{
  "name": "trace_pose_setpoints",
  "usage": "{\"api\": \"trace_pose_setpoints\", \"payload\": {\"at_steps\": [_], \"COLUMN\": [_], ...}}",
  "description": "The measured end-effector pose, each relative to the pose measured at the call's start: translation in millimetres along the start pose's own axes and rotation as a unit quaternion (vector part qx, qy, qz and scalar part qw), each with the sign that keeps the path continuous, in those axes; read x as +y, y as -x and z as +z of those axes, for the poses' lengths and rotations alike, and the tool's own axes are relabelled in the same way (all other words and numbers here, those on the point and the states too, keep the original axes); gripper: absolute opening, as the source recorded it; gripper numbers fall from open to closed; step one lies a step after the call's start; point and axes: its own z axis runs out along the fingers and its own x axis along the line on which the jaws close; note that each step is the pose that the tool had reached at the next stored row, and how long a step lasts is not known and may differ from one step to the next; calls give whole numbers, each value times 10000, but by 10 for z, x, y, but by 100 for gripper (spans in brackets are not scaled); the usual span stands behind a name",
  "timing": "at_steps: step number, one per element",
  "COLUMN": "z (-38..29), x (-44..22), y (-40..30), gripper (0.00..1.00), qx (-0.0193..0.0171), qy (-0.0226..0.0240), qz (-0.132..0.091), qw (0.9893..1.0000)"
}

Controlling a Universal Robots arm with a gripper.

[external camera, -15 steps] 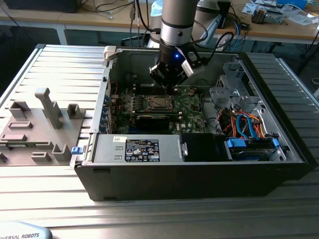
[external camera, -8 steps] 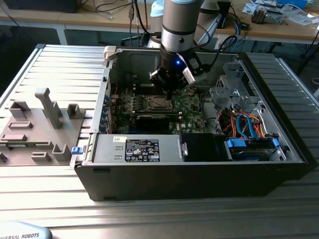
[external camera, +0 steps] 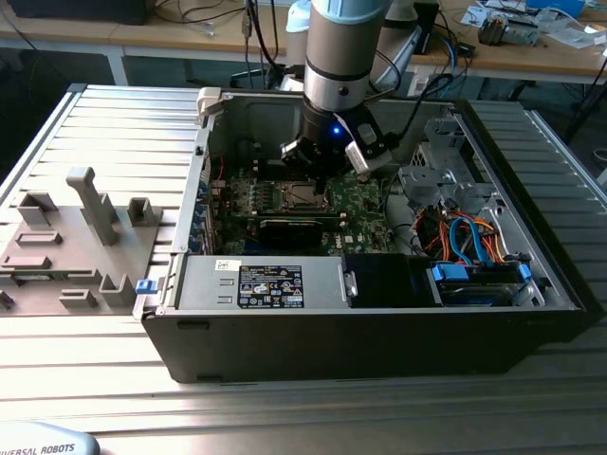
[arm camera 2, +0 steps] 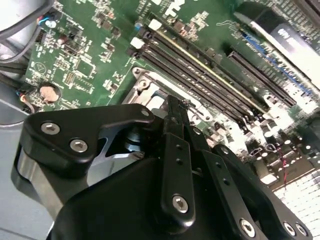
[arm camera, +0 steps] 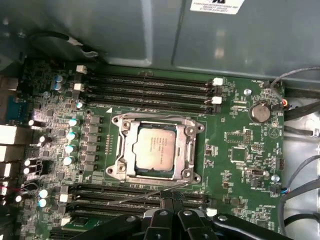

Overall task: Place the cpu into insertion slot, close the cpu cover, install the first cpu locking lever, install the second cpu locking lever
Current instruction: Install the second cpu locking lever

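The cpu (arm camera: 155, 150), a silver-grey square, lies flat in the insertion slot (arm camera: 120, 123) on the green motherboard. The cpu cover (arm camera: 129, 150), a silver frame, lies down around it. A thin wire lever (arm camera: 142, 196) slants along the socket's near side. My gripper (arm camera: 171, 201) has its black fingers together just beside that lever; whether they touch it I cannot tell. In the second wrist view my gripper (arm camera 2: 176, 102) points down at the socket's metal rim (arm camera 2: 145, 82). In the exterior view my gripper (external camera: 318, 172) hangs over the socket (external camera: 302, 197) inside the open computer case.
Long black memory slots (arm camera: 150, 85) flank the socket on both sides. A coin battery (arm camera: 260, 111) and cables (arm camera: 300, 130) sit near the board's edge. A black card (external camera: 294, 226), drive cables (external camera: 465, 232) and case walls (external camera: 199, 190) surround the work area. A grey fixture tray (external camera: 66, 246) lies outside.
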Motion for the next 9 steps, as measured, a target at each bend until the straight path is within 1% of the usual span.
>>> {"api": "trace_pose_setpoints", "payload": {"at_steps": [2,5,7,9], "z": [21,67,79,91], "x": [-23,-71,-83,-93], "y": [-64,-113,-125,-170], "gripper": [11,11,11,11], "qx": [-2,-2,-2,-3], "qy": [19,24,25,30], "qz": [0,-1,0,0], "qw": [10000,10000,10000,10000]}}
